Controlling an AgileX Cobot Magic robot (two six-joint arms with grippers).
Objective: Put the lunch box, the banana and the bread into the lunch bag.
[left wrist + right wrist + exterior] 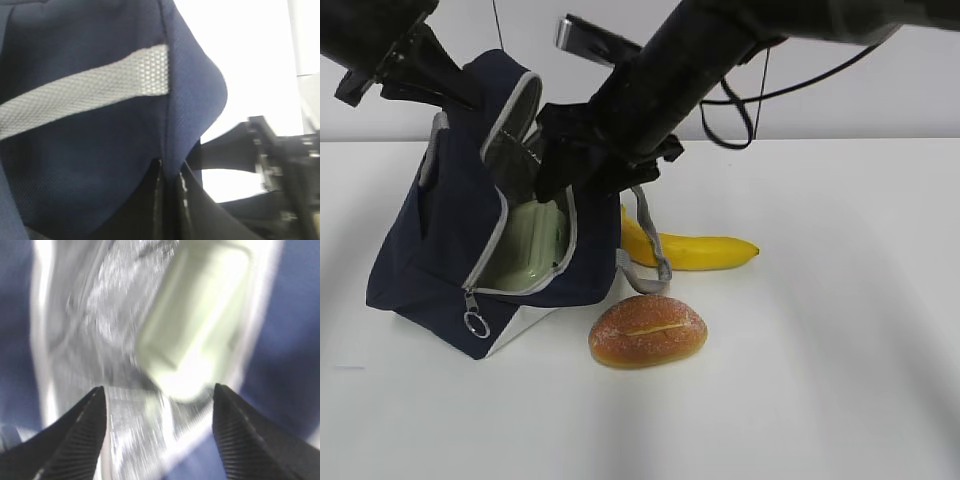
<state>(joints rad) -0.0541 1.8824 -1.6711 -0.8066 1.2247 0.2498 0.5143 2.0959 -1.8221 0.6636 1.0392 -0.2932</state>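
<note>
Lunch box in the bag; we back the right arm out cleanly.

Our right gripper (159, 432) has its fingers spread above the lunch box (528, 243) inside the lunch bag (445, 245); left gripper (170, 200) pinches the fabric. We should lift straight, avoiding the zipper rim; banana (705, 250) and bread (647, 331) wait on the table (840, 380).

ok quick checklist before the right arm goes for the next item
1. Box inside the bag: ok, its green lid shows through the opening.
2. Right gripper let go of the box: ok, jaws apart with nothing between them, box lying beyond the tips.
3. Left gripper holding the bag up: ok, shut on a fold of navy fabric.
4. Bag mouth open: ok, zipper edge gapes toward the camera.
5. Banana free to pick: ok, on the table behind the bag's handle, one end hidden.
6. Bread free to pick: ok, on the table in front of the bag.
</note>
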